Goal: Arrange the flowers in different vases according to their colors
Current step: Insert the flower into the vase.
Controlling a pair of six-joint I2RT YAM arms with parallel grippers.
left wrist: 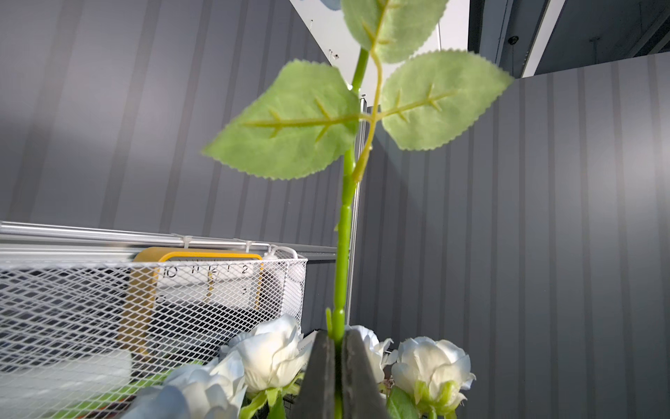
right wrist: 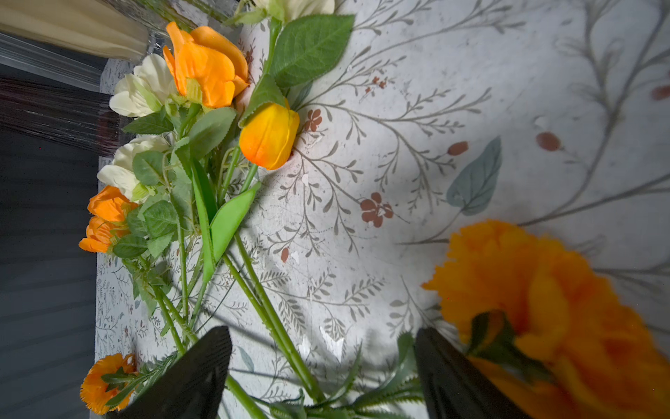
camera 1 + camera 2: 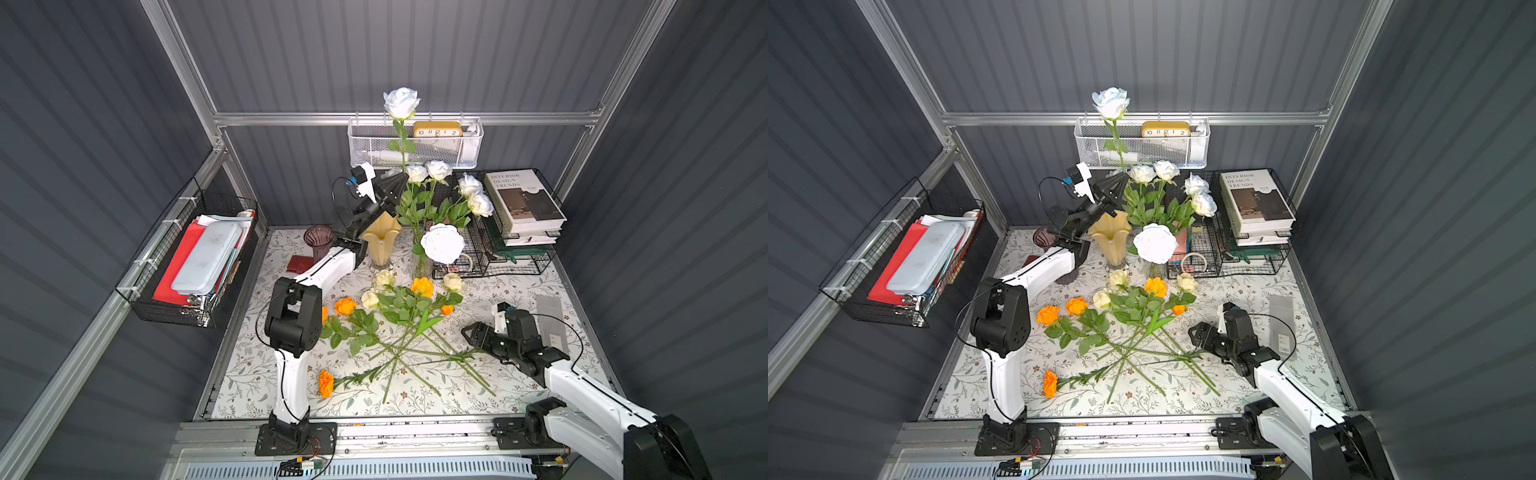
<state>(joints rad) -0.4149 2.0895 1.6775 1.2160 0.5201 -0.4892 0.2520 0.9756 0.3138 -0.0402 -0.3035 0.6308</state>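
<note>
Three vases stand at the back of the flowery tablecloth (image 3: 519, 374): a ribbed smoky-purple glass vase (image 3: 318, 239), a cream-yellow vase with a wavy rim (image 3: 380, 241) and a small clear glass vase (image 3: 422, 266). Six white roses (image 3: 442, 243) sit in the clear glass vase, with their green leaves bunched above its rim. One more, a long white rose (image 3: 401, 102), is up in the air, higher than all the others. The left gripper (image 3: 401, 180) is squeezed tight on its green stem, just above the flowers in the clear glass vase.

Lots of flowers lie in a crossed heap in the middle of the cloth. I count three cream-yellow roses (image 3: 384, 277), three orange roses (image 3: 422, 286), one little orange tulip bud (image 3: 447, 309) and one ruffled orange marigold (image 3: 326, 383) near the front edge. A second orange marigold (image 2: 536, 308) shows only in the right wrist view, right beside one finger of the right gripper (image 3: 471, 334).

That gripper hangs low over the stem ends with its two black fingers spread wide, holding nothing.

One white mesh basket (image 3: 415, 156) hangs on the back wall with a yellow clock (image 3: 437, 129) in it. One black wire basket (image 3: 187, 307) on the side wall holds a red folder (image 3: 178, 270) and a pale flat case (image 3: 208, 257). One black wire rack (image 3: 498, 266) in the corner holds a stack of books (image 3: 521, 199).
</note>
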